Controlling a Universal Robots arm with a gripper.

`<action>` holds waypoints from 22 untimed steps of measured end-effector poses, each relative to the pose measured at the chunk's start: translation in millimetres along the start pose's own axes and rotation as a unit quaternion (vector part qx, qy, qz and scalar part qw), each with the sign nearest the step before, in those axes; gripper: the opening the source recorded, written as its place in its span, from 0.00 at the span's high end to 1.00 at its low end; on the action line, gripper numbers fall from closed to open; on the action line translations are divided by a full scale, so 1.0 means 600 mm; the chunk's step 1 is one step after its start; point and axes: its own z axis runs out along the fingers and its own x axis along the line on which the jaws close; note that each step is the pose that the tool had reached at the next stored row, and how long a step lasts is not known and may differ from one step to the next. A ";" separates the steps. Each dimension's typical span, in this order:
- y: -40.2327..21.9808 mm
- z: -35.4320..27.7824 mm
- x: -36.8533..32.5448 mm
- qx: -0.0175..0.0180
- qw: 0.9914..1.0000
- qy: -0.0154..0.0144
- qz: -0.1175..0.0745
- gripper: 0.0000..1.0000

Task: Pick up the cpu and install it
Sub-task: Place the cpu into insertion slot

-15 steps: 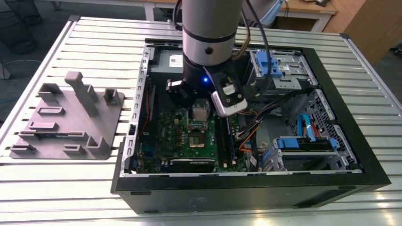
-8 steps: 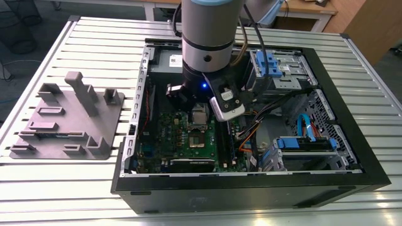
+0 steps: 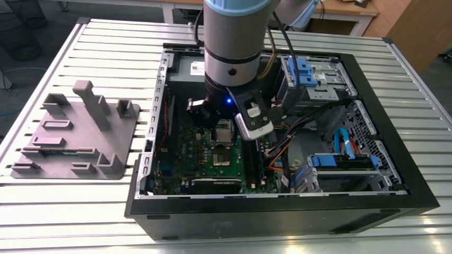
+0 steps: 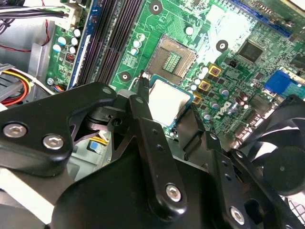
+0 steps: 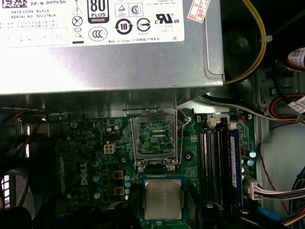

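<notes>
The gripper (image 4: 167, 102) clenches the cpu (image 5: 163, 199) just beside the open socket (image 5: 155, 137). Done well, I judge, the cpu rides level, with edges parallel to the socket's.

We see a counter (image 3: 92, 211) of pale metal slats. Two things lie directly on it: a grey plastic tray (image 3: 78, 137) with upright posts at the exterior view's left, and beside it an open black computer case (image 3: 282, 214).
</notes>
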 end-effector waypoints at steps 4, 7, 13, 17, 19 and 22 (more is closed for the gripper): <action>0.000 0.003 0.000 0.000 1.000 0.000 0.000 0.53; 0.000 0.011 0.000 0.000 1.000 0.000 0.000 0.53; -0.001 0.028 0.001 0.000 1.000 0.000 0.000 0.53; -0.001 0.039 0.001 0.000 1.000 0.000 0.000 0.53; -0.001 0.045 0.001 0.000 1.000 0.000 0.000 0.53; -0.002 0.053 0.001 0.000 1.000 0.000 -0.001 0.53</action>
